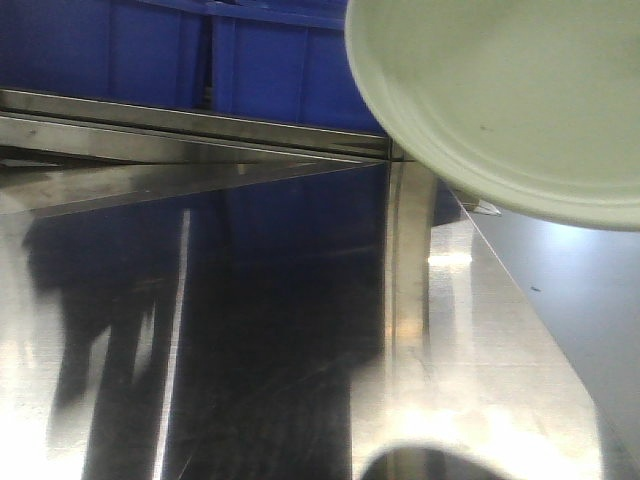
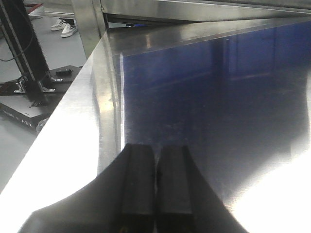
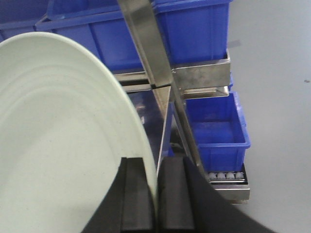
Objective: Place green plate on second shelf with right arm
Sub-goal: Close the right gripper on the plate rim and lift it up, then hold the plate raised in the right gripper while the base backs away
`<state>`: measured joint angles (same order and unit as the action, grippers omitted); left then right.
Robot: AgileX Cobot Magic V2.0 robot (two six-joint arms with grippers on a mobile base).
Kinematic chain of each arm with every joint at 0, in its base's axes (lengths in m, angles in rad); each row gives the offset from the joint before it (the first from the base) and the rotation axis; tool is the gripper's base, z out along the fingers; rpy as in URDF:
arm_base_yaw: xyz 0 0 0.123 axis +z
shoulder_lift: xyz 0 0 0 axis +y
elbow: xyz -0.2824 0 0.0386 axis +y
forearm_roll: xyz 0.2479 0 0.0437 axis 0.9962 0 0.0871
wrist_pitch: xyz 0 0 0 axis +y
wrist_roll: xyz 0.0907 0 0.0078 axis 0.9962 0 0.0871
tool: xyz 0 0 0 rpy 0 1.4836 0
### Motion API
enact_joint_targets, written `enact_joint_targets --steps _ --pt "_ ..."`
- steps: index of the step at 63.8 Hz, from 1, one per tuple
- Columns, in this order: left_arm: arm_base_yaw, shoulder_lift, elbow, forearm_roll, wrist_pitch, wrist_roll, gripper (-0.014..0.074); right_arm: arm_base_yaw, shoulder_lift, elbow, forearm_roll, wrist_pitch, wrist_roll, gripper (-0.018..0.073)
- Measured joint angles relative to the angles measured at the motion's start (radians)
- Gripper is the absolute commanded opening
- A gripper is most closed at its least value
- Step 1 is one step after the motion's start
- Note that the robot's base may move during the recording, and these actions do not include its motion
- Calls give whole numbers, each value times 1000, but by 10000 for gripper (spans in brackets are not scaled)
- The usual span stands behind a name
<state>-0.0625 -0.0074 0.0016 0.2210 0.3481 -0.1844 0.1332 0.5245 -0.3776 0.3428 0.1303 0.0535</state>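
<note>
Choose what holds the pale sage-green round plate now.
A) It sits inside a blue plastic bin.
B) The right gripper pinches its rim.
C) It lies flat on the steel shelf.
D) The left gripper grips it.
B: in the right wrist view the pale sage-green round plate has its rim between the black fingers of the right gripper; the left gripper is shut, empty.

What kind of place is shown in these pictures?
Most likely a storeroom or a warehouse-style lab. A stainless-steel shelf rack holds blue plastic bins on several levels, and it stands on a bare grey floor.
</note>
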Motion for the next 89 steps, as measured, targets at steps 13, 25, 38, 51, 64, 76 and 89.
enact_joint_targets --steps 13,25,38,51,64,76,89 --pt "0 0 0 0 0 0 125 -36 -140 70 -1 28 0 55" --pt "0 0 0 0 0 0 125 -38 -209 107 -2 37 0 55" --pt "0 0 0 0 0 0 125 -38 -213 119 -2 44 -2 55" --pt "0 0 0 0 0 0 125 -38 -213 119 -2 48 -2 55" --pt "0 0 0 0 0 0 125 -38 -213 119 -2 74 -2 55" --pt "0 0 0 0 0 0 125 -38 -213 119 -3 78 -2 55" --pt "0 0 0 0 0 0 125 -38 -213 119 -3 80 -2 55"
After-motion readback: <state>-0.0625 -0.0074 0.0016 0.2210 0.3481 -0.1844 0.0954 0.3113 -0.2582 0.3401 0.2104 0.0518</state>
